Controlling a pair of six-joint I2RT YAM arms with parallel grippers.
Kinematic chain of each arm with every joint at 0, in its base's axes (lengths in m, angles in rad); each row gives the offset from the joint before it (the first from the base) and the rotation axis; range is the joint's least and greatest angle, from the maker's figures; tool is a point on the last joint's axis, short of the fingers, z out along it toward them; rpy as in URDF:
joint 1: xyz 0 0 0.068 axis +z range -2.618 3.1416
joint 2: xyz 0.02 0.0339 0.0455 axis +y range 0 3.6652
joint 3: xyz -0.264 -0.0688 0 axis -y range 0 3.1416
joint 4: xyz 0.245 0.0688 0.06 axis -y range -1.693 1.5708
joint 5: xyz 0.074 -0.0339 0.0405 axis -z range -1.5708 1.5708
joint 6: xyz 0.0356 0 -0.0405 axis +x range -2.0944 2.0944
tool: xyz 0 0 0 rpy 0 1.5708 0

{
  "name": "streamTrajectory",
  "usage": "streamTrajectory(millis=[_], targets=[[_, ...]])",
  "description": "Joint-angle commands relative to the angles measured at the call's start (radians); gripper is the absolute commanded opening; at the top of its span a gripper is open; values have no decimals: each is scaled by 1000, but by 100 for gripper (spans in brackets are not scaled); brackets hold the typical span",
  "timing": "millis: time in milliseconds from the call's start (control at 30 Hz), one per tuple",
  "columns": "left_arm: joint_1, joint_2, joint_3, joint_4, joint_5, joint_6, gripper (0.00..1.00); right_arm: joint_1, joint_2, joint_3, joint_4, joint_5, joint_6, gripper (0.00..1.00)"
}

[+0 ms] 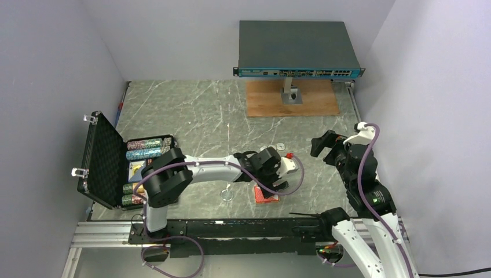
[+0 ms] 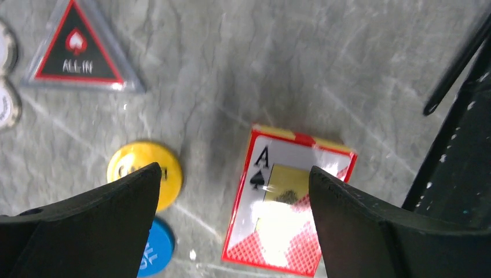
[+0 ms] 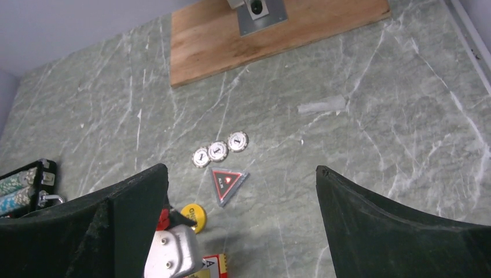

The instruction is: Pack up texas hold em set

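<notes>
Two grippers, both spread wide, nothing held. Hovering with the left gripper [image 2: 234, 174] right over the red-yellow card box [image 2: 288, 202], lying flat on the marble table [image 2: 347, 69], ace up. Probably lined up for a grab from above (flat box, so an awkward pinch). Just beside it: yellow disc [image 2: 136, 162] and blue disc [image 2: 157, 246], partly hidden by one finger, easy to nudge. Further off, the ALL IN triangle token [image 2: 78, 49] and three white chips [image 3: 218, 150] in a row. Right gripper [image 3: 240, 171] held high, well apart. Far left, the open black briefcase [image 1: 104, 159], chip rows [image 1: 145, 149] inside. Way back, the grey network switch [image 1: 298, 49] on its wooden board [image 1: 266, 101], no obstacle.
</notes>
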Motion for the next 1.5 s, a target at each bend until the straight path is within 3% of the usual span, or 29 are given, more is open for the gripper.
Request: streamTrajectory(millis=[0, 267, 567, 867, 1100, 1233, 1367, 1467], targets=[[-13, 72, 113, -120, 41, 105, 99, 1, 0, 6, -37, -10, 8, 100], [-48, 94, 121, -189, 173, 102, 99, 2, 20, 9, -14, -55, 13, 100], [-68, 86, 62, -194, 98, 77, 99, 2, 40, -24, 7, -85, 23, 100], [-68, -5, -1, -164, 239, 101, 99, 2, 62, -29, 20, -98, 22, 100], [-69, 27, 60, -223, 198, 156, 99, 2, 69, -42, 28, -114, 25, 100], [-69, -39, 41, -164, 79, 43, 99, 2, 78, -43, 33, -117, 23, 100], [-72, -147, -41, -85, -48, -215, 99, 2, 93, -37, 33, -121, 23, 100], [-71, -217, -73, -131, -111, -378, 99, 2, 122, -29, -8, -128, 75, 100]])
